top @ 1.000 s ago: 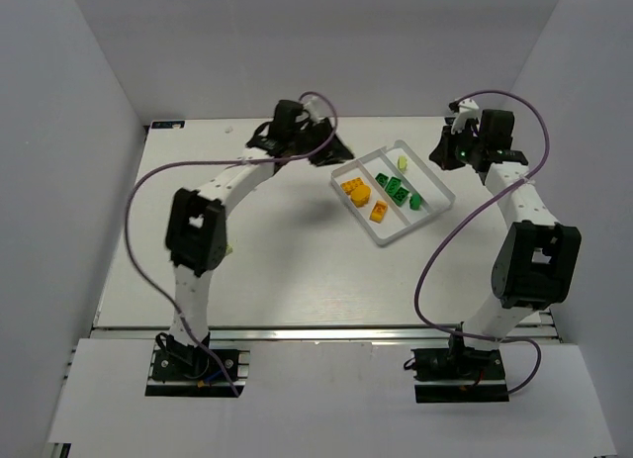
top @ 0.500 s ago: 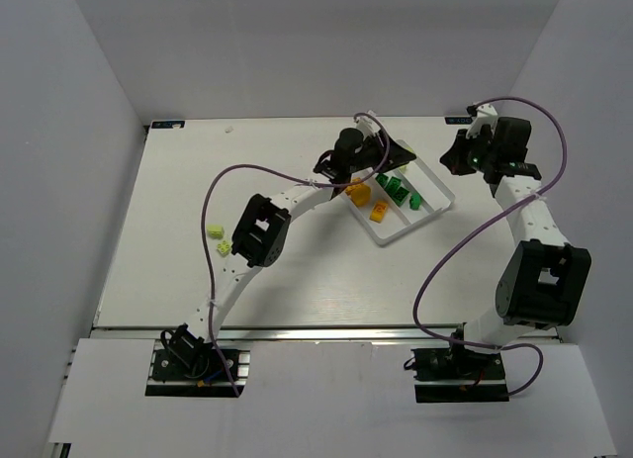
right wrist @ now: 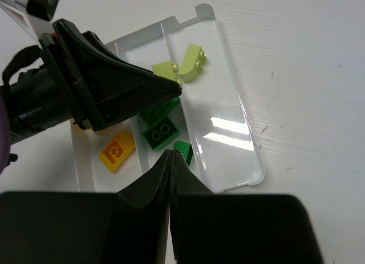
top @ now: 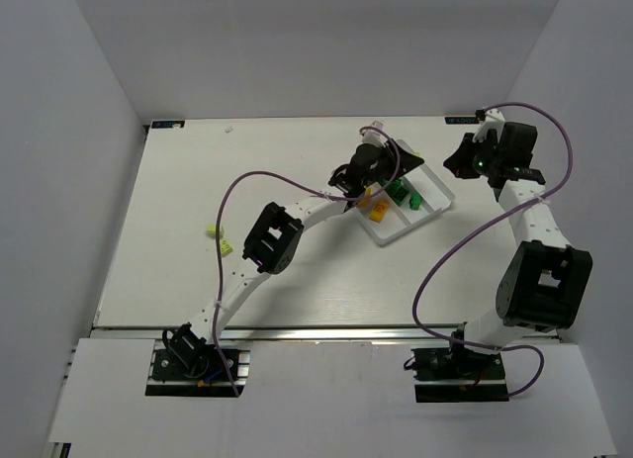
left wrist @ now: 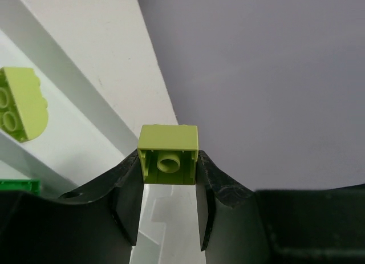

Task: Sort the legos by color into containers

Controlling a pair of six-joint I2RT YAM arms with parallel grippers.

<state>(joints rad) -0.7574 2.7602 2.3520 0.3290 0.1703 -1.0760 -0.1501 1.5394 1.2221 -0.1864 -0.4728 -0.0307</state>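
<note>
The left end effector (left wrist: 168,181) pinches a pale yellow-green lego (left wrist: 169,141) above the white tray (right wrist: 228,127), which sits toward the far right corner of the worktop (top: 198,181). Near the tray, the right end effector (right wrist: 171,157) hangs with its fingers pressed together. Two loose pale legos (top: 212,230) lie near the left edge.

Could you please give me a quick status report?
Left hand shut on pale yellow-green brick, over tray. Right hand shut, empty, near tray. Nothing blocking.
</note>
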